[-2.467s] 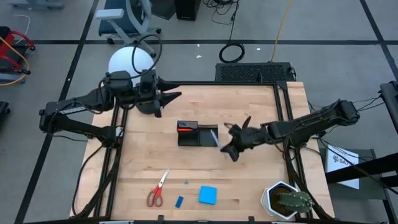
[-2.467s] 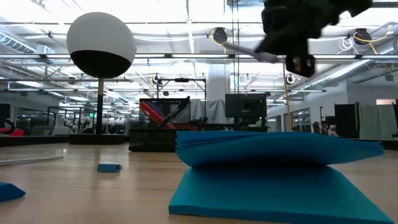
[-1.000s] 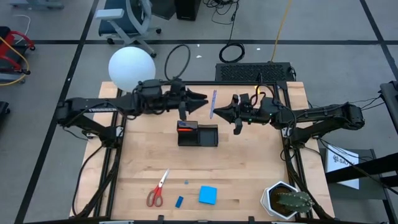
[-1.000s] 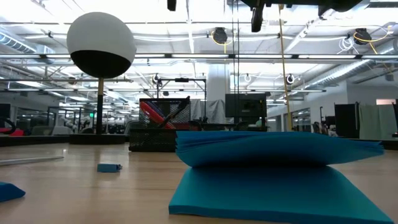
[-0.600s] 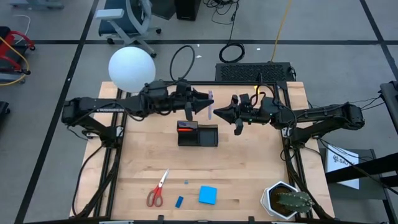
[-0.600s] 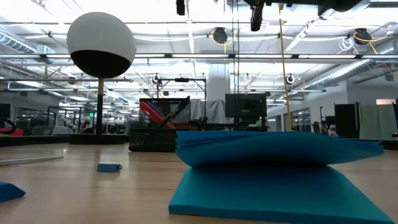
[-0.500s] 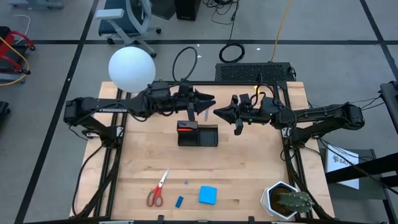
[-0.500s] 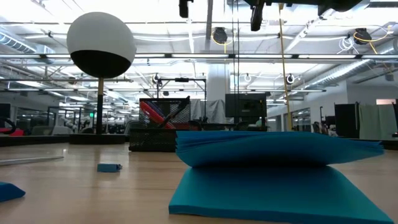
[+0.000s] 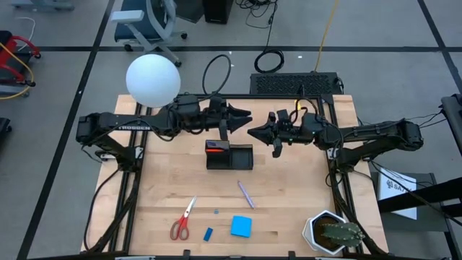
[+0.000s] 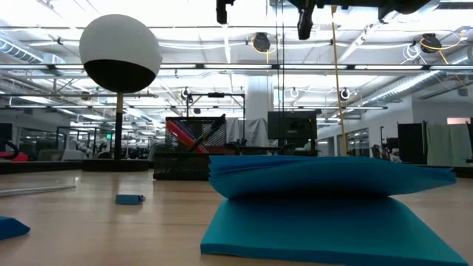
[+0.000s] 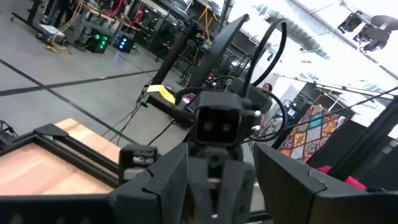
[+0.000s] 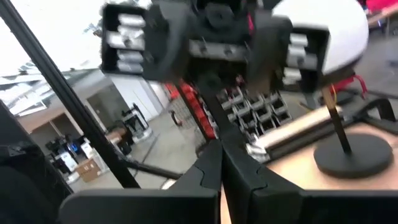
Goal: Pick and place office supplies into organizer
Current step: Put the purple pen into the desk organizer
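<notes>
The purple pen lies flat on the table in front of the black organizer, which holds an orange marker. My left gripper hovers open, high above the organizer's far side, and points toward the table's right. My right gripper faces it from the right, shut and empty, a short gap away. In the left wrist view the open fingers frame the other arm. Red-handled scissors, a small blue eraser and the blue notepad lie near the table's near edge.
A lamp with a white ball shade stands at the far left corner. A potted cactus sits at the near right corner. Bare wood lies on either side of the organizer. In the low view the notepad fills the foreground.
The purple pen, which was held nearly level at my right gripper's tip, dropped and now lies on the table in front of the organizer. My left gripper moved toward the table's right, up to the right gripper.
</notes>
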### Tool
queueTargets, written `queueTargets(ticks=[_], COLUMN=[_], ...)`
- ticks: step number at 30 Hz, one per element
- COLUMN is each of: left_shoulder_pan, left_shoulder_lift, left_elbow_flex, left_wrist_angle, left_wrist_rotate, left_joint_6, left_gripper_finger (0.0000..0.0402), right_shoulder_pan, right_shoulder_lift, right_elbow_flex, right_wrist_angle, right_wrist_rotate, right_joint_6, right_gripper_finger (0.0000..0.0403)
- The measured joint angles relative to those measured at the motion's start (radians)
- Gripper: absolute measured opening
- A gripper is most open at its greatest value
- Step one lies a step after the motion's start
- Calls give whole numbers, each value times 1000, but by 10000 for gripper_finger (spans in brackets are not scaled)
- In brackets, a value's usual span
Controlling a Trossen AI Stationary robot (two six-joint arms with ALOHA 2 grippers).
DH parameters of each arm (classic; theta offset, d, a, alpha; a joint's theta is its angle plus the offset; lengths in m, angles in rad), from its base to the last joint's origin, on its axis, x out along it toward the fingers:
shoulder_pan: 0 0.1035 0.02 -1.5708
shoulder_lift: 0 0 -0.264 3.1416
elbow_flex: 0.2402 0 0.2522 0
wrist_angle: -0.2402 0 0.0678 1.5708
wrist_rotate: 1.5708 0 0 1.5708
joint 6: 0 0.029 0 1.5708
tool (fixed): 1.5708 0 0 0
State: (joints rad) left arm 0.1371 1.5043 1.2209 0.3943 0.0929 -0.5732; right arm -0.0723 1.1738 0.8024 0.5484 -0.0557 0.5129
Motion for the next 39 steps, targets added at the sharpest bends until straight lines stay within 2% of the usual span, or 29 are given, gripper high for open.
queueTargets(ticks=[5, 9, 14, 20, 25, 30, 39], left_shoulder_pan=[0, 0, -9, -28, -45, -63, -126], left_shoulder_lift=[0, -2, -39, -116, -154, -153, -147], left_elbow_flex=[0, 0, 0, 0, -1, 0, 0], left_wrist_angle=[-2, -7, -103, -327, -442, -540, -724], left_wrist_rotate=[71, 171, 251, 250, 242, 242, 227], left_joint_6=[25, 66, 113, 252, 335, 373, 495], left_gripper_finger=[186, 186, 186, 186, 186, 186, 186], right_shoulder_pan=[2, 2, 2, -15, -46, -74, -13], right_shoulder_lift=[0, 0, 0, 0, 0, 0, 0], right_elbow_flex=[0, 0, 0, 0, 0, 0, 0], right_wrist_angle=[-81, -125, -156, -234, -328, -349, -345], right_wrist_rotate=[-9, -28, -27, -21, -19, -20, -51], right_joint_6=[28, 28, 29, 90, 153, 222, 259], right_gripper_finger=[0, 0, 0, 0, 0, 0, 0])
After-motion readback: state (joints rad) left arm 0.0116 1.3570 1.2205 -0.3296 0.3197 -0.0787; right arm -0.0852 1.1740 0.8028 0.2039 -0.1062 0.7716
